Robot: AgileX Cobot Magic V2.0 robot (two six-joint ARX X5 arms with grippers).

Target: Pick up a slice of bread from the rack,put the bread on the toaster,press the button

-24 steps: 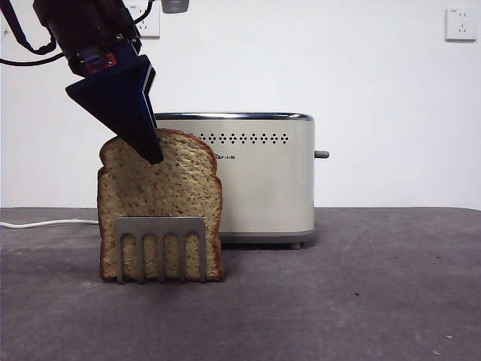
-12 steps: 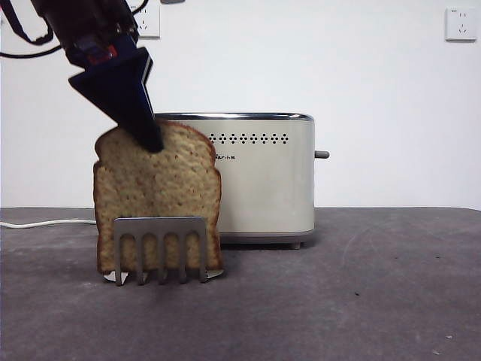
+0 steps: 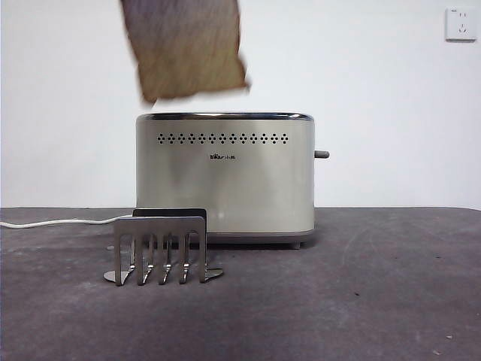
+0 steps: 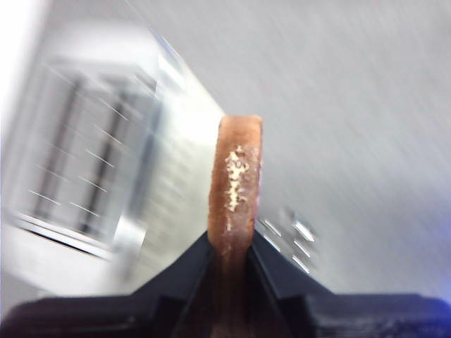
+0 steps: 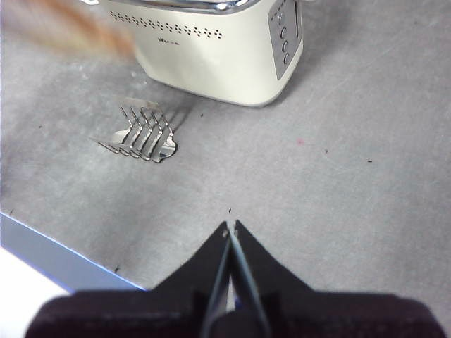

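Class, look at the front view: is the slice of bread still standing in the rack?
No, the slice of bread hangs just higher than the toaster, and the rack on the table holds nothing.

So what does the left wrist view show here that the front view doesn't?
Only the left wrist view shows the left gripper, its fingers clamped on the slice of bread's crust edge, plus the toaster's slots, blurred. Only the front view shows the button, the white cord and a wall socket. Both show the bread lifted clear, the toaster and the rack.
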